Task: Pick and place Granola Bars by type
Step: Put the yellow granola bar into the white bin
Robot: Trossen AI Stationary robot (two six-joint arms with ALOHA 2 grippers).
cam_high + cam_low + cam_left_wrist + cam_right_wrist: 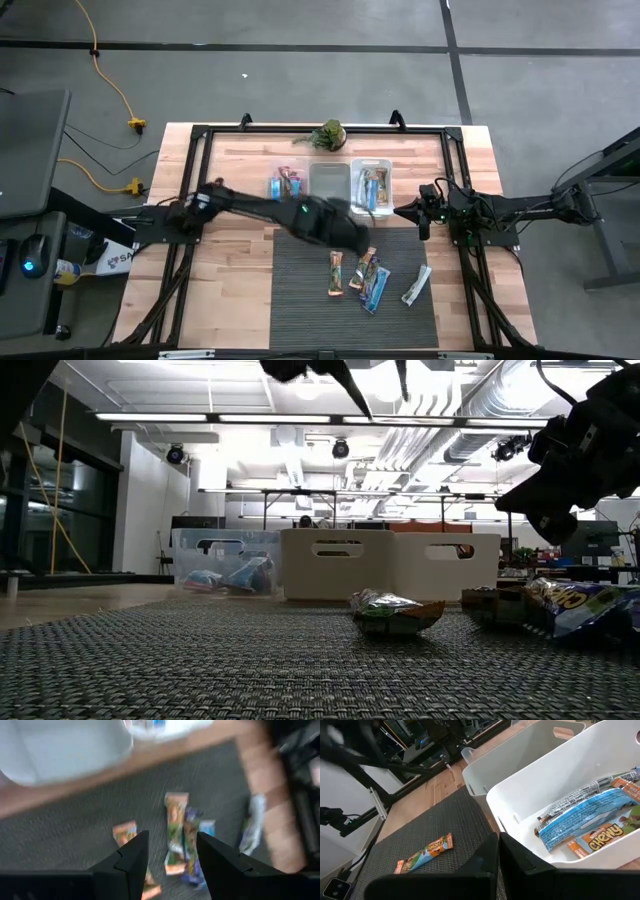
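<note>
Left hand (167, 857) hangs part-open and empty above five loose crinkly foil bars (362, 278) on the ribbed grey mat (300, 300) (sorting looks half done), while beyond them some bars already lie in the smooth plastic bins (330, 182) on the bench.

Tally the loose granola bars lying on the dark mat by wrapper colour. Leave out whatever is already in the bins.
Orange-brown bars: 2
Purple bar: 1
Blue bar: 1
White-silver bar: 1
Total on the mat: 5
</note>
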